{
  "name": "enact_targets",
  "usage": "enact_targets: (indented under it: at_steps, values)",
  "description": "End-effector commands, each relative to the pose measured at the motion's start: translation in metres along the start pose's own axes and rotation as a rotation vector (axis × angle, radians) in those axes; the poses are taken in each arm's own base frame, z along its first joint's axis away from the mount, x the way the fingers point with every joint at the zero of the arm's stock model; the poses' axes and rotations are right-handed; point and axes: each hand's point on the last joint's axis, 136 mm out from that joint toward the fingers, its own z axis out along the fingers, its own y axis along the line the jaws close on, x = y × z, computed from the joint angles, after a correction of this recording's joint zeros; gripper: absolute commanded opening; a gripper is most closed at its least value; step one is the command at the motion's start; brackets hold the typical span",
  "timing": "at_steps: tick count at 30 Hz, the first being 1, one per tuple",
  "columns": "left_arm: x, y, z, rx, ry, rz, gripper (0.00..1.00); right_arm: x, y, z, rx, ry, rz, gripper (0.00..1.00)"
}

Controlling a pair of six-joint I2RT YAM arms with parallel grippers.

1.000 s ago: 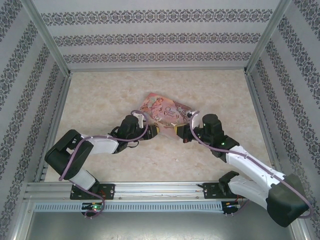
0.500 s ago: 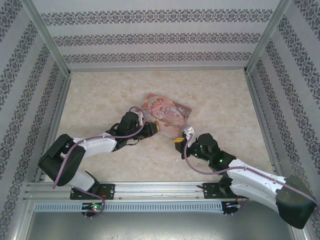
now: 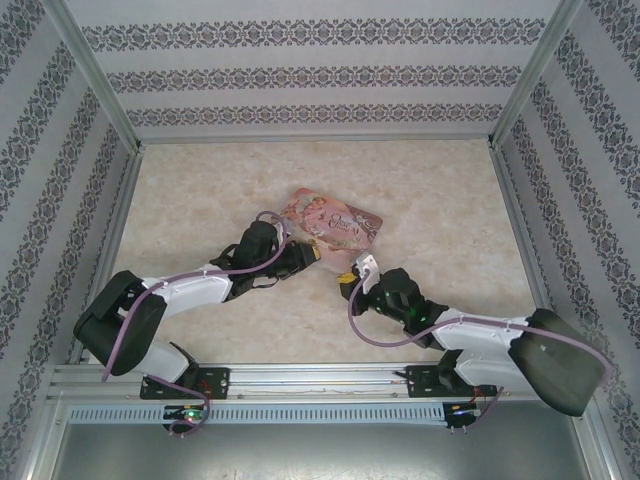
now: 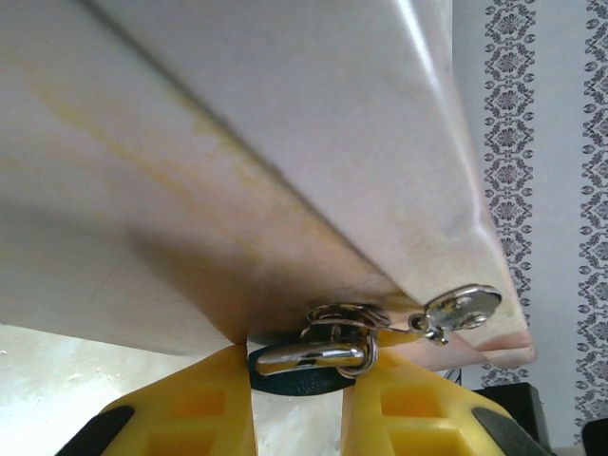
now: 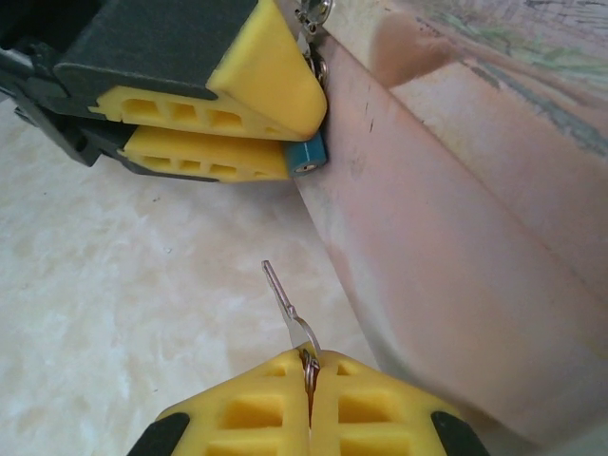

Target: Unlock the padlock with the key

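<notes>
**Six things, five kinds**

One padlock (image 5: 306, 157), blue-teal. One key (image 5: 288, 309), thin and grey. One pink illustrated tin (image 3: 335, 225). Two yellow-fingered pincers: the left pincer (image 4: 296, 380) and the right pincer (image 5: 309, 385). One marbled counter (image 3: 200, 190).

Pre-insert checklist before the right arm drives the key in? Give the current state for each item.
1. Tiny thin grey metal key clamped in right gripper: ok. The blade sticks out past the shut yellow fingertips.
2. Small blue-teal padlock clamped in left gripper: ok. The body sits between its fingers.
3. Keyhole end exposed: ok. The right wrist view shows it bare, beside the pink illustrated tin box.
4. Key tip lined up with keyhole: not ok. The tip is apart from the lock, below and left of it in the right wrist view.
5. Thin silver shackle seated in the body: cannot tell.
</notes>
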Motion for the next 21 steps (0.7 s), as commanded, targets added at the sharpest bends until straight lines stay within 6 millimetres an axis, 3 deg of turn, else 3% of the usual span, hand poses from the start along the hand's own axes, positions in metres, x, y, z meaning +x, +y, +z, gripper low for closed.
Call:
enact_targets:
  at_steps: [1, 9, 21]
  values:
    - [-0.006, -0.038, -0.007, 0.106, -0.014, 0.007, 0.21, -0.02, 0.005, 0.004, -0.012, -0.101, 0.011, 0.0]
    - [-0.004, -0.039, -0.009, 0.119, -0.005, -0.003, 0.21, -0.012, 0.004, 0.021, -0.028, -0.112, 0.063, 0.0]
    - [0.0, -0.038, -0.009, 0.125, 0.01, -0.009, 0.21, -0.016, -0.006, 0.03, -0.002, -0.128, 0.072, 0.0]
